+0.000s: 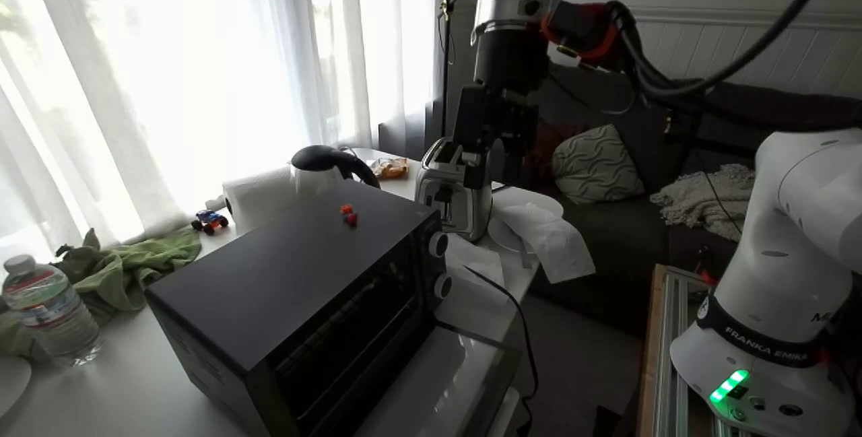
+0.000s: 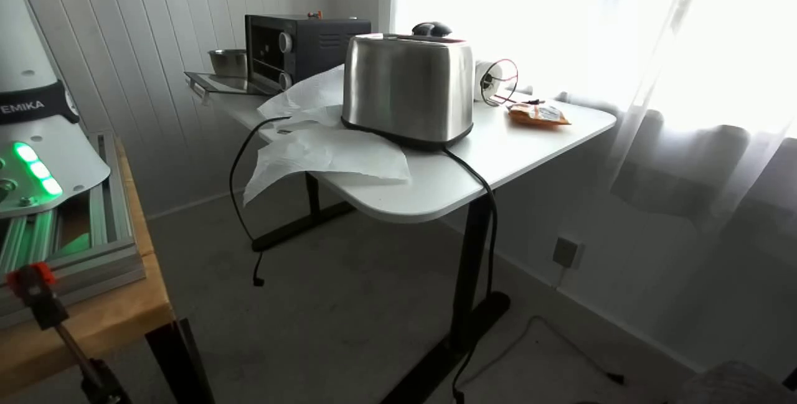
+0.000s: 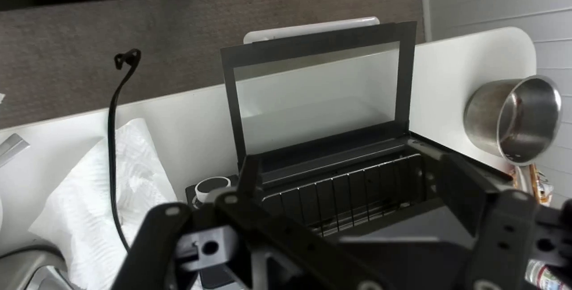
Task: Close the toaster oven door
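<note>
The matte black toaster oven (image 1: 289, 255) stands on the white table with small red items (image 1: 349, 216) on its top. It also shows in an exterior view (image 2: 330, 43). Its door (image 1: 448, 373) is folded down wide open, about level, past the table's front edge. The door also shows flat in an exterior view (image 2: 227, 83) and in the wrist view (image 3: 317, 95), with its bar handle (image 3: 313, 29) along the outer edge. My gripper (image 1: 495, 167) is open and empty, raised above the table, apart from the door. In the wrist view its fingers (image 3: 353, 169) spread across the oven's opening.
A silver toaster (image 2: 408, 89) stands beside the oven's knob side, with paper towels (image 2: 330, 155) and a black cord (image 3: 114, 147) nearby. A steel pot (image 3: 496, 115) lies past the oven's other side. A kettle (image 1: 320, 171) and a bottle (image 1: 50, 312) stand behind and beside the oven.
</note>
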Available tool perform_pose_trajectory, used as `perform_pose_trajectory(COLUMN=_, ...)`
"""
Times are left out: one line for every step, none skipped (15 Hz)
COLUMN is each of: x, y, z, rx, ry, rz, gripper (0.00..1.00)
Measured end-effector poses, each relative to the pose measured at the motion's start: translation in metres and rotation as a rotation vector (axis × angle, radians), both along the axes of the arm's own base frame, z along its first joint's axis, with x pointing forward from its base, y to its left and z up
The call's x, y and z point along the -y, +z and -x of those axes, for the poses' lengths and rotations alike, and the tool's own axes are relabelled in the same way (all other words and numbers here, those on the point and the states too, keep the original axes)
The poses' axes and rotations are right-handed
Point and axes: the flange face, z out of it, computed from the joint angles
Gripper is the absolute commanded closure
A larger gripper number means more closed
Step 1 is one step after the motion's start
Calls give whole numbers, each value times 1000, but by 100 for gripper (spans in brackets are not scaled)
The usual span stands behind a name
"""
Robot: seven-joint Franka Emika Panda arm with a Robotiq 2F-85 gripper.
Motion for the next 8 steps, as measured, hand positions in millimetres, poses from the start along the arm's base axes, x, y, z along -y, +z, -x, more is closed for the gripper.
perform_pose_trajectory(x=11, y=-9, z=-4, rx=-19, ry=-3, rz=-34, gripper=0)
perform_pose_trajectory(x=23, y=-19, z=-9, rx=-39, ry=-7, rz=-67, gripper=0)
perform_pose_trajectory(x=33, y=-29, z=-12, rx=-60, ry=-10, rz=-97, gripper=0)
perform_pose_trajectory(x=43, y=-41, z=-15, rx=-82, ry=-11, rz=-122, gripper=0)
perform_pose_trajectory(x=51, y=-52, z=-17, rx=-105, ry=-13, rz=-142, gripper=0)
perform_pose_trajectory(x=58, y=-64, z=-18, rx=-129, ry=-11, rz=-160, gripper=0)
perform_pose_trajectory(x=63, y=-76, z=-18, rx=-148, ry=-9, rz=-171, gripper=0)
perform_pose_trajectory(x=68, y=-87, z=-17, rx=-166, ry=-7, rz=-180, gripper=0)
